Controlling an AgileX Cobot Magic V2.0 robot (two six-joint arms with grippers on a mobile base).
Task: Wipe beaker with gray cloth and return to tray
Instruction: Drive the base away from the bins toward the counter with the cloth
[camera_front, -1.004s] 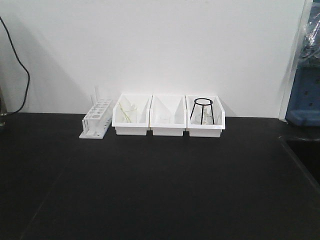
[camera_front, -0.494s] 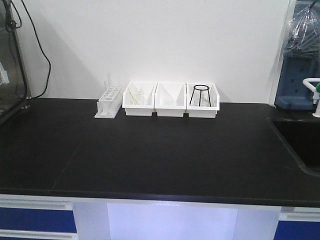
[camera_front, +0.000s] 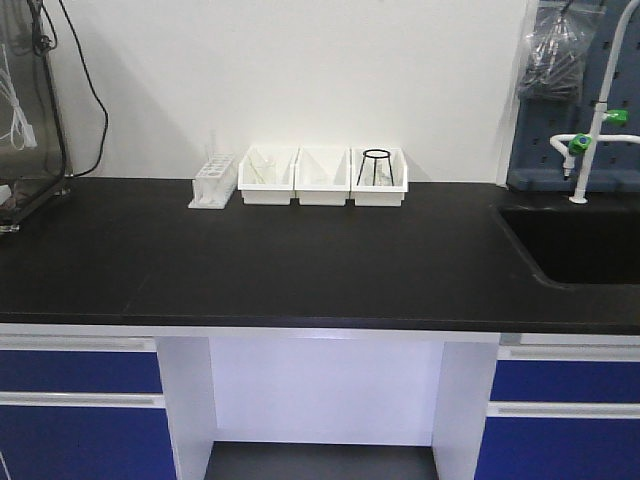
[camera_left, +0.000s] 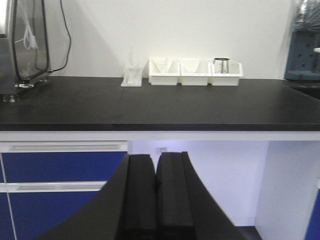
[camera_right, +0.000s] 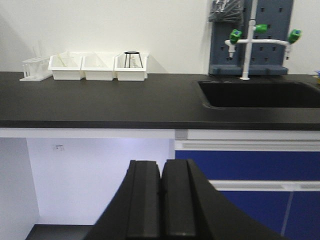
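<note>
Beaker – can't pick it out for sure in any view. Same for the gray cloth and the tray: not seeing either on the black counter (camera_front: 300, 270). Only spotting three white plastic bins (camera_front: 322, 178) lined up against the back wall, a white test tube rack (camera_front: 213, 185) just beside them on the left, and a thin black wire stand (camera_front: 376, 167) poking up from the right-hand bin. Maybe some clear glass in the left and middle bins, but too small to call.

Handling-wise, guessing: small clear glass, so light, rigid, slick and breakable. Best to pinch across the wall a bit below the rim, gently, and keep it upright. Would treat the cloth as the opposite – soft, floppy, easy to grab by a fold or peak.

Left gripper (camera_left: 156, 172): black pads pressed flat together, nothing between. Right gripper (camera_right: 161, 175): same deal, closed on nothing. Both hanging below counter height in front of the cabinets, well apart from anything up top. Matte, flat counter; deep black sink (camera_front: 580, 245) off to the right.
</note>
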